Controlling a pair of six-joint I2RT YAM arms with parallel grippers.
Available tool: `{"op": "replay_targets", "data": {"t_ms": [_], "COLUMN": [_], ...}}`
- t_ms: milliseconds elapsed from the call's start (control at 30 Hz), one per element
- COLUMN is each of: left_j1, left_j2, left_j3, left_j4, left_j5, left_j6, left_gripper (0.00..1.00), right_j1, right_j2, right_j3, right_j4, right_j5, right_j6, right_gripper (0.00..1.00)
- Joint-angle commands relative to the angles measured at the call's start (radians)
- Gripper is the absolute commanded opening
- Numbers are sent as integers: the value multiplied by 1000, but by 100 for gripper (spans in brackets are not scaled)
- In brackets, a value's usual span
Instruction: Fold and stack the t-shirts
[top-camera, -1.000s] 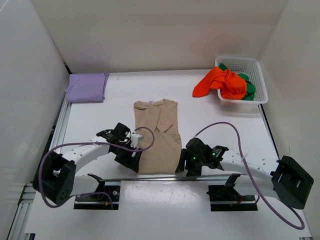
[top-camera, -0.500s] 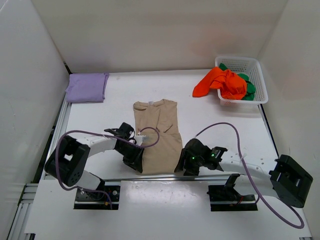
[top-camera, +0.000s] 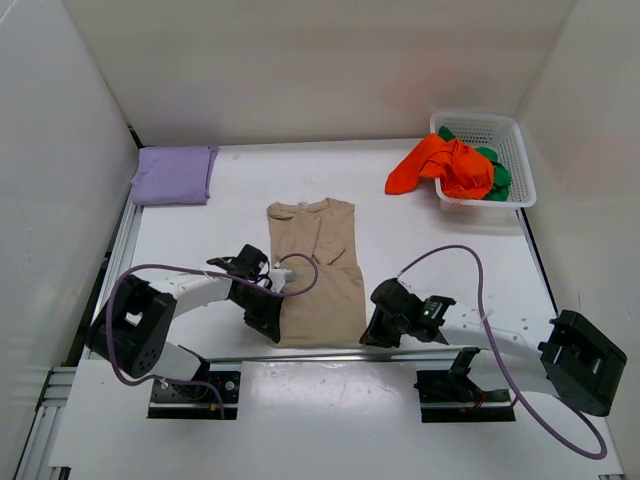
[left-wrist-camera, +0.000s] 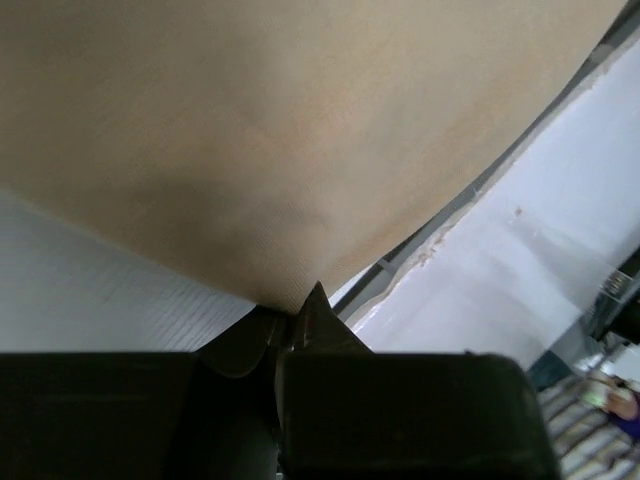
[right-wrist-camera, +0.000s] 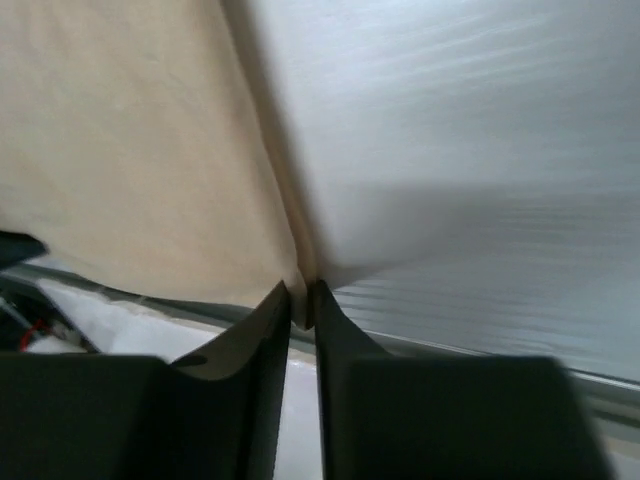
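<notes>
A beige t-shirt (top-camera: 318, 270) lies flat in the middle of the table, sleeves folded in, collar away from the arms. My left gripper (top-camera: 274, 330) is shut on its near left hem corner; the left wrist view shows the beige t-shirt (left-wrist-camera: 300, 150) pinched at my left gripper (left-wrist-camera: 295, 312). My right gripper (top-camera: 368, 335) is shut on the near right hem corner, the beige t-shirt (right-wrist-camera: 140, 150) clamped in my right gripper (right-wrist-camera: 303, 300). A folded lavender t-shirt (top-camera: 175, 174) lies at the far left. An orange-red t-shirt (top-camera: 440, 165) and a green t-shirt (top-camera: 497, 176) spill over the basket.
A white mesh basket (top-camera: 500, 135) stands at the far right corner. A metal rail (top-camera: 320, 352) runs along the table's near edge just on the near side of both grippers. White walls enclose the table on three sides.
Both grippers have shut on the beige t-shirt's near hem corners. The left arm's elbow swung right and up; the right gripper shifted slightly toward the hem corner.
</notes>
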Motion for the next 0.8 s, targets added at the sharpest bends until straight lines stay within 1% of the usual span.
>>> {"op": "replay_targets", "data": {"t_ms": [0,33,67,133,167,267,367,400,433,467,533,567,600,633,667,700,733,767], "left_j1": [2,2,2,2,2,2,20,31,31,40,65,89,90,121,140,157,198,223], "left_j2": [-55,-67,-102,-140,-183,-243,-263,-263,-274,-274,-285,-285,-294,-294,-294,-285,-276,-266], "left_j3": [33,43,43,34,34,16,26,37,72,92,162,190,219,274,301,324,359,374], "left_j4": [11,-1,-1,-38,-38,-60,-81,-113,-135,-161,-236,-256,-274,-300,-301,-310,-310,-310], "left_j5": [-79,-79,-79,-127,-141,-150,-141,-130,-130,-130,-96,-87,-87,-87,-87,-87,-98,-98], "left_j6": [33,33,33,33,33,33,33,33,33,33,33,33,33,33,33,33,33,33], "left_gripper": [10,10,10,10,10,10,10,10,10,10,10,10,10,10,10,10,10,10], "right_j1": [2,2,2,2,2,2,2,16,28,28,39,48,48,48,48,48,36,36], "right_j2": [-35,-44,-61,-90,-101,-124,-164,-178,-207,-218,-238,-238,-238,-238,-238,-238,-226,-215], "right_j3": [-21,-21,-21,-21,-21,-21,-21,-8,8,31,134,212,213,287,321,350,380,436], "right_j4": [-47,-47,-47,-47,-47,-29,-29,-48,-70,-135,-226,-315,-352,-381,-415,-415,-426,-426], "right_j5": [96,106,119,142,154,154,134,134,146,159,205,232,232,257,269,281,281,292], "right_j6": [31,31,20,20,20,-1,-13,-24,-24,-38,-52,-79,-79,-110,-128,-148,-192,-219], "right_gripper": [5,0,0,0,0,0,0,0,0,0,0,0,0,0,0,0,0,0]}}
